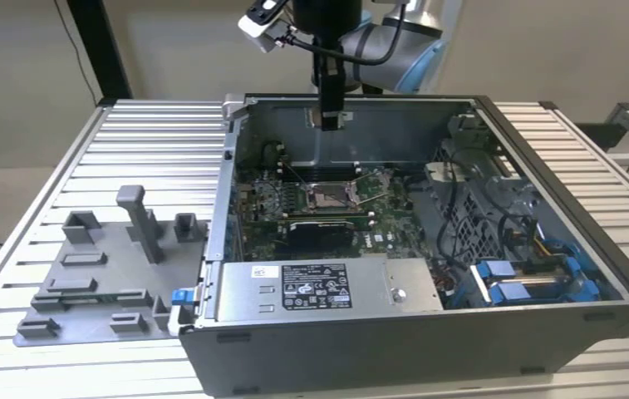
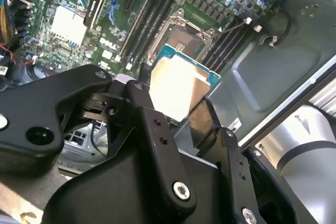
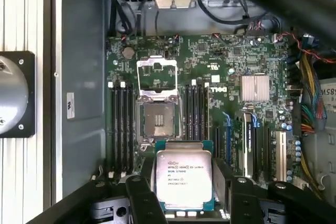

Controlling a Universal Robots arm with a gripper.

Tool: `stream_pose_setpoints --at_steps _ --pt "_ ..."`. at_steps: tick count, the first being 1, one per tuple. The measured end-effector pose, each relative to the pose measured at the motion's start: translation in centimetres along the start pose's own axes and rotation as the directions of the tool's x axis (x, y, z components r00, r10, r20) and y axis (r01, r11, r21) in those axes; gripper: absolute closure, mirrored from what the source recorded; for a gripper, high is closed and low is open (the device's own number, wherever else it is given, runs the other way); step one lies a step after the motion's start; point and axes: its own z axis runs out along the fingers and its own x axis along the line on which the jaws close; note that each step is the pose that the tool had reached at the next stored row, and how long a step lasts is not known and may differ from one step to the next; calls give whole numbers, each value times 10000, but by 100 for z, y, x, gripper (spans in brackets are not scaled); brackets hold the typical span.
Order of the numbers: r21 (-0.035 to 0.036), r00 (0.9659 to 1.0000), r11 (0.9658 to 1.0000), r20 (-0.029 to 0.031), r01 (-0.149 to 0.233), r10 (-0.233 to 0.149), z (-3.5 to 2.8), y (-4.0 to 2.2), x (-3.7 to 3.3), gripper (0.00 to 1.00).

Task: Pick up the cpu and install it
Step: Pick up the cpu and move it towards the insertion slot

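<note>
The robot arm's gripper point(image 1: 330, 119) hangs over an open computer case point(image 1: 403, 349) that sits on a slatted metal table point(image 1: 137, 141). In the first wrist view, its two black fingers point(image 3: 140, 198) press against opposite edges of the cpu point(image 3: 184, 179), holding it flat with the silver top up. The chip is in the air above the green motherboard point(image 3: 236, 66), just beside the socket point(image 3: 156, 121) (its hinged frame stands open) and not seated in it. Grey fixture blocks point(image 1: 104, 274) sit at the exterior view's left.

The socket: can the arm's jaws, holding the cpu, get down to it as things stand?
Probably yes. The jaws, shut on the cpu, hang over the motherboard; the socket lies uncovered, its frame flipped open, and nothing stands between them.
</note>
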Motion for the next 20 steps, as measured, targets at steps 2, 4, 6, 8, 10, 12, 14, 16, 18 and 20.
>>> stream_pose_setpoints --at_steps 2,4,6,8,10,12,14,16,18,20 --pt "-1 10000 10000 -2 16 -16 14 -2 21 100" --pt "2 9999 9999 -9 107 -107 31 -4 56 100" --pt "-7 9998 9998 -18 184 -184 47 -7 86 100" --pt "-44 9997 9997 -24 247 -248 63 -9 103 100" --pt "-120 9996 9995 -28 297 -297 84 -11 116 100" --pt "-196 9994 9992 -34 338 -339 108 -14 124 100" --pt "-233 9994 9991 -35 355 -356 139 -17 128 100" --pt "-236 9993 9991 -44 359 -360 176 -19 132 100" --pt "-235 9993 9991 -68 357 -358 207 -23 136 100" --pt "-236 9993 9991 -105 355 -358 235 -25 139 100"
